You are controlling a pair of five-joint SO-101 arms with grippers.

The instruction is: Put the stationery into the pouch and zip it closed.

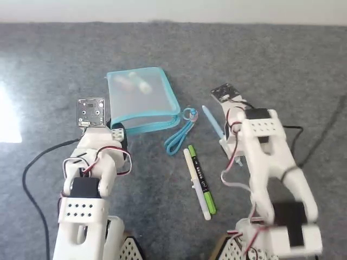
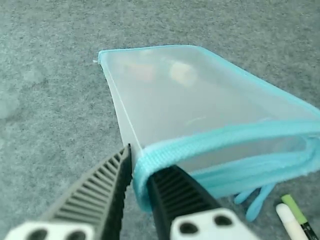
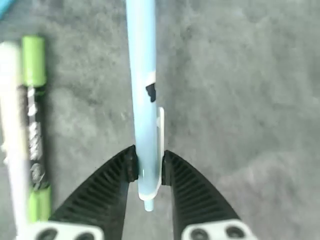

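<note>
The left gripper [image 2: 136,167] has its jaws pressed onto the near-left corner of the pouch [image 2: 200,100], pinching the teal zip edge, most likely to steady it and lift the upper lip so the mouth on its near side gapes for loading. The right gripper [image 3: 148,160] pinches the pale blue pen [image 3: 141,75] at its clip end, tip aimed far and a little left, which looks like a grip for feeding it in point first; it sits right of the pouch, beyond the teal wrist strap [image 1: 179,138]. A green marker [image 1: 201,179] and a white pen [image 1: 196,187] lie side by side between the arms, not yet loaded. Pale shapes show through the pouch wall, too blurred to name. All rests on a grey, felt-like table [image 1: 54,65]; a pale wall [image 1: 173,11] runs along the far edge
</note>
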